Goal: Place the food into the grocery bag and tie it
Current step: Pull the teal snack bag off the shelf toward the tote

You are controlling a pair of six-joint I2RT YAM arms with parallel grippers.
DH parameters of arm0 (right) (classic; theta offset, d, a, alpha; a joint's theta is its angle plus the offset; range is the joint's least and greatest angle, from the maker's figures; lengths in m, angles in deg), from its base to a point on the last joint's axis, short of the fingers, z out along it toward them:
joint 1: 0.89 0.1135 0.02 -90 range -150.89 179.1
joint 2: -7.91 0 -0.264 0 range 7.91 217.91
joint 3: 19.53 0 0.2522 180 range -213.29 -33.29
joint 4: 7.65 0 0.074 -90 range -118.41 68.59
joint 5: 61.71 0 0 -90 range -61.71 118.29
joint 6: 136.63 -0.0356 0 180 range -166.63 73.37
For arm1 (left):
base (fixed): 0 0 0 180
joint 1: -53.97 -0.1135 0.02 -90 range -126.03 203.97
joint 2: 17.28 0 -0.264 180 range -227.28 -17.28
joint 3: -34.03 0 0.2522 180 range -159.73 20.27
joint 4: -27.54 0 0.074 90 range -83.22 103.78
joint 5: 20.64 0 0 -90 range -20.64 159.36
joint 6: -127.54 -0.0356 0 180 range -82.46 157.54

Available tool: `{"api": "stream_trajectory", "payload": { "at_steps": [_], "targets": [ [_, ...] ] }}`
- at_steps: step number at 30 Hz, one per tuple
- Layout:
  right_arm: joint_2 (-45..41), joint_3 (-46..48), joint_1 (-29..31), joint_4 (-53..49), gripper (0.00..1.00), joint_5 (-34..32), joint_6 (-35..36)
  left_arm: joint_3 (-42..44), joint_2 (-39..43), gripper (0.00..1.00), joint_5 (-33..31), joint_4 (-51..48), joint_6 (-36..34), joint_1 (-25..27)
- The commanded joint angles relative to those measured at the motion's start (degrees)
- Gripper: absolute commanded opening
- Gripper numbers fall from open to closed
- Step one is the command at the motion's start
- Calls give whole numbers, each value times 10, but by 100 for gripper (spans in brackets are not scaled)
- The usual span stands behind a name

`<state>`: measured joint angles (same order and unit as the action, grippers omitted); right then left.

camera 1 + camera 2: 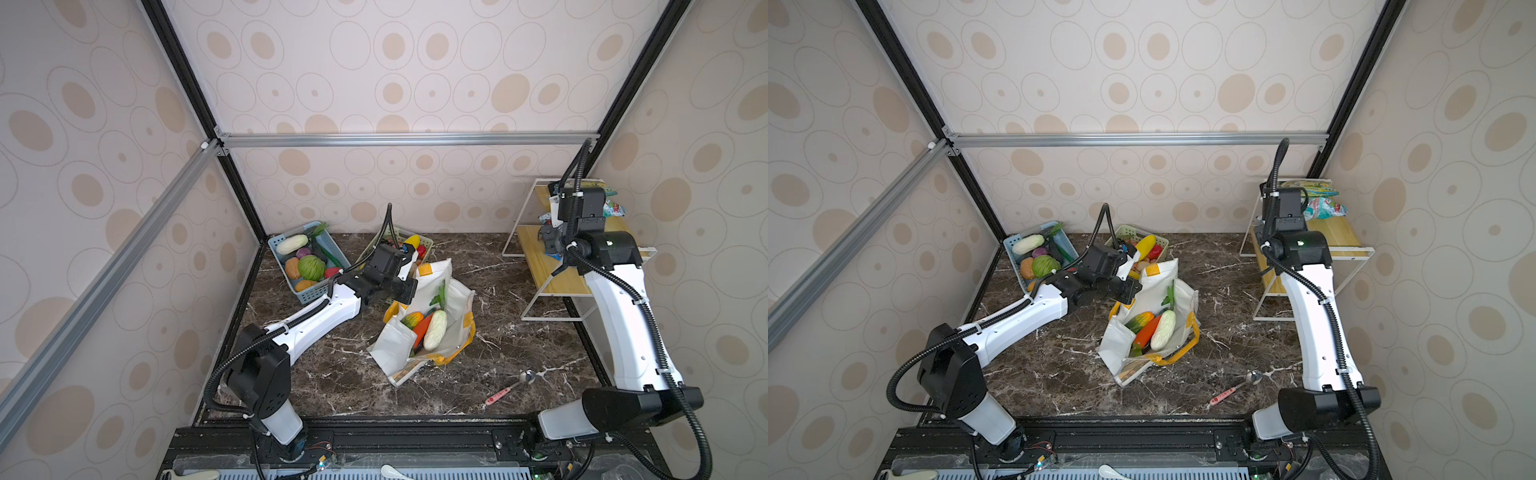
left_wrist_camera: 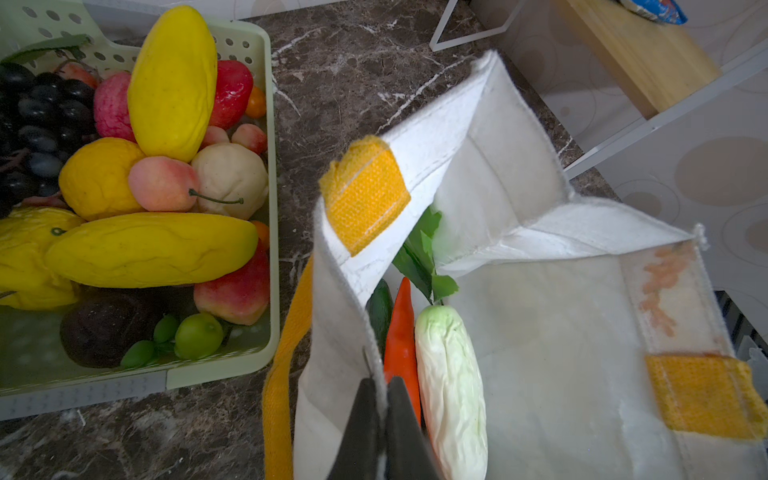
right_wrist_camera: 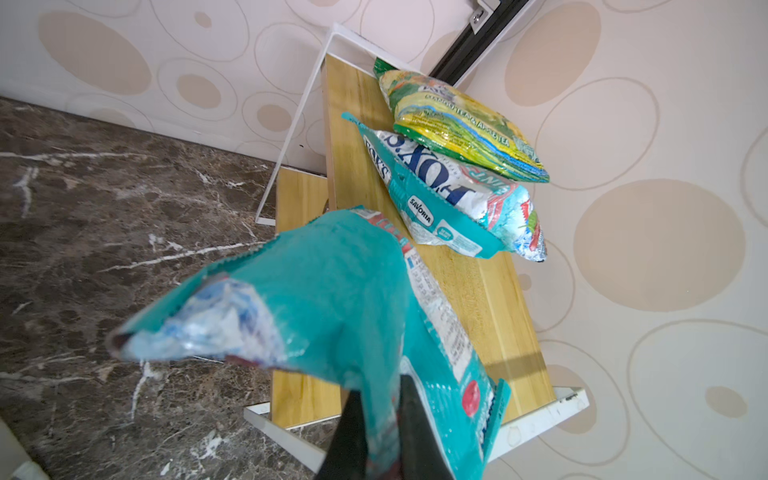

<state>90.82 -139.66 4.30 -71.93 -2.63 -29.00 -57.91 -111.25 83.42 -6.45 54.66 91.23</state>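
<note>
Right gripper (image 3: 380, 386): jaws pressed together on a corner of the teal packet (image 3: 332, 282), foil pinched thin between them. The packet sticks out from the jaws above the edge of the wooden shelf (image 3: 357, 124); I cannot tell whether its far end touches the board. Two more packets (image 3: 449, 195) lie stacked on the shelf behind it. Corner grip, judged: flat crinkly foil offers little else to pinch.

Left gripper (image 2: 384, 382): jaws closed tight on the rim of the bag (image 2: 519, 332), fabric wall between them, with the carrot (image 2: 401, 332) and white gourd (image 2: 451, 382) just inside. Judged purpose: hold the soft wall up so the mouth stands open for the packet.

The bag sits mid-table in both top views, well apart from the shelf and just beside the green basket (image 2: 272, 208). Inside it: carrot, white gourd, orange-green gourd (image 1: 411, 320) and a dark green piece (image 2: 380, 307). The yellow handles (image 2: 365, 191) are loose, untied.

Step in hand, judged: packet pickup; the carry across to the bag is not yet done. Risk: foil slipping from a corner pinch.
</note>
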Motion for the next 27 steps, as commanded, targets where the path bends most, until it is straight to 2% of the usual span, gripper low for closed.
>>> {"api": "stream_trajectory", "payload": {
  "at_steps": [1,5,8,20,22,27],
  "targets": [
    [-26,-6,3,28,9,33,-23,-22,-1,0,4,-1,0,-3],
    [-39,-8,10,37,8,57,-35,-22,-2,0,3,-1,0,-3],
    [-57,-1,15,41,8,102,-60,-22,-2,0,-3,-2,0,-3],
    [-154,121,21,111,4,374,-182,-26,-5,0,-15,-9,-4,-5],
    [-161,143,23,127,0,402,-198,-28,-6,0,-15,-10,-3,-5],
    [-166,174,33,144,0,462,-229,-32,-7,0,-18,-12,-2,-5]
  ]
}}
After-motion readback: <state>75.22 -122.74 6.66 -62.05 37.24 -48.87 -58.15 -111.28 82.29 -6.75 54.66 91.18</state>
